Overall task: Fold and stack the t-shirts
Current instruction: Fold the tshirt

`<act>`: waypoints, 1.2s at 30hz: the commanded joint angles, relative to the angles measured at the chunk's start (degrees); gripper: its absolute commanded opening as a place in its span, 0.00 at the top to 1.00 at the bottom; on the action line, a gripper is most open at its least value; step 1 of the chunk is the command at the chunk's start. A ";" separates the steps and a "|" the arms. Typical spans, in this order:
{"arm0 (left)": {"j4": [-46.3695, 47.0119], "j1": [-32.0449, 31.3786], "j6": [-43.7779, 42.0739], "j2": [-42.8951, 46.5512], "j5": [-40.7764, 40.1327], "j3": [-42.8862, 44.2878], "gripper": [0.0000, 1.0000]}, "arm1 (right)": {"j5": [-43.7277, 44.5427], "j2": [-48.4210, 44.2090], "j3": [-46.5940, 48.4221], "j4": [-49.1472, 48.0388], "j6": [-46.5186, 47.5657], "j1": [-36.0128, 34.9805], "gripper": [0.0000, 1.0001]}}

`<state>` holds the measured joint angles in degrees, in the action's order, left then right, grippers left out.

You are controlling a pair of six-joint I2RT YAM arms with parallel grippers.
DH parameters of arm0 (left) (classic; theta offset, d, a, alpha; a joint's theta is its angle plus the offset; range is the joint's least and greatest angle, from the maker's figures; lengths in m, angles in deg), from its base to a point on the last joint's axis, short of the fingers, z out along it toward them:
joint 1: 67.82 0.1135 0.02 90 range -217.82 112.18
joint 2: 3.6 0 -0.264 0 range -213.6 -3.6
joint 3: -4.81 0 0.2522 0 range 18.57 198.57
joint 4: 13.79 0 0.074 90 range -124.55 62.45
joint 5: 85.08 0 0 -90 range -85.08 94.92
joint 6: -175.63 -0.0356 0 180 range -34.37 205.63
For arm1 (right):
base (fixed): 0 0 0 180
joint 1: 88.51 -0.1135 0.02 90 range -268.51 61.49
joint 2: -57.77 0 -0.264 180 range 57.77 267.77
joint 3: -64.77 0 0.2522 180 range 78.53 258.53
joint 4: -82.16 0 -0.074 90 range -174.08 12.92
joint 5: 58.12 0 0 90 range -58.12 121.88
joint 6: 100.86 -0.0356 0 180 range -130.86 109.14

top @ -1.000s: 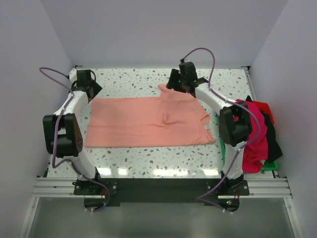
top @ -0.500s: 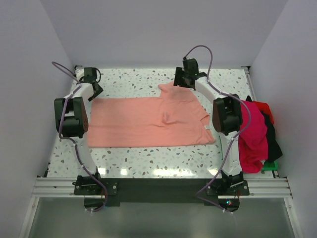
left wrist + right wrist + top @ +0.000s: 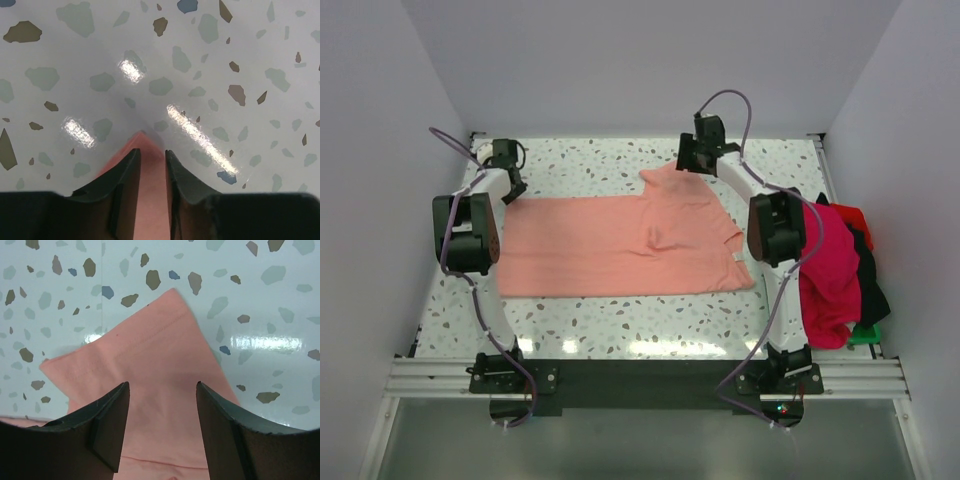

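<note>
A plain salmon-pink cotton t-shirt [image 3: 610,250] lies spread flat across the middle of the white speckled terrazzo-pattern table [image 3: 620,322], its long side running from 9 o'clock to 3 o'clock. One sleeve flap juts out toward 12 o'clock from its far edge. The left gripper [image 3: 151,151] is at the shirt's 10 o'clock corner. In the left wrist view its two black fingers [image 3: 125,172] stand only a narrow slit apart. The pointed pink corner of the cloth fills that slit and pokes out just past the fingertips toward 12 o'clock. Whether the fingers actually pinch the cloth or merely straddle it cannot be told. The right gripper [image 3: 162,386] is at the jutting sleeve flap, at about 1 o'clock of the shirt. Its fingers [image 3: 107,425] are spread wide with the pink fabric lying flat below and between them, and it has hold of nothing. In that wrist view the flap shows a stitched hem, and its far corner points toward 12 o'clock onto bare tabletop. At the table's 3 o'clock edge, well apart from the spread shirt, sits a loose heap of other shirts. A magenta cloth shirt [image 3: 830,270] is draped on top nearest the right arm, and a red cloth shirt [image 3: 852,215] peeks out at the heap's 12 o'clock side. A black cloth shirt [image 3: 872,290] lies along its 3 o'clock side. A sliver of a green plastic tray [image 3: 865,336] shows under the heap at its 5 o'clock corner.
</note>
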<state>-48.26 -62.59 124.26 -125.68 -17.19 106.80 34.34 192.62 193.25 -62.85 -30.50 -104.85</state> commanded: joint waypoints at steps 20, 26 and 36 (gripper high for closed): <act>-3.63 0.30 -0.58 -3.24 -3.99 3.35 0.55 | 0.79 8.59 11.59 3.29 3.47 2.45 0.34; -4.25 0.30 0.13 -4.65 -3.73 3.53 0.59 | 0.44 8.94 11.58 3.02 3.55 2.45 0.34; -3.55 0.30 0.39 -4.04 -2.15 2.57 0.87 | 0.62 11.66 14.57 3.37 3.82 3.07 0.33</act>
<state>-50.99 -62.59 124.00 -128.33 -20.88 109.42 34.99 202.78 204.44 -58.87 -27.46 -102.47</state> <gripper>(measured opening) 0.156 0.670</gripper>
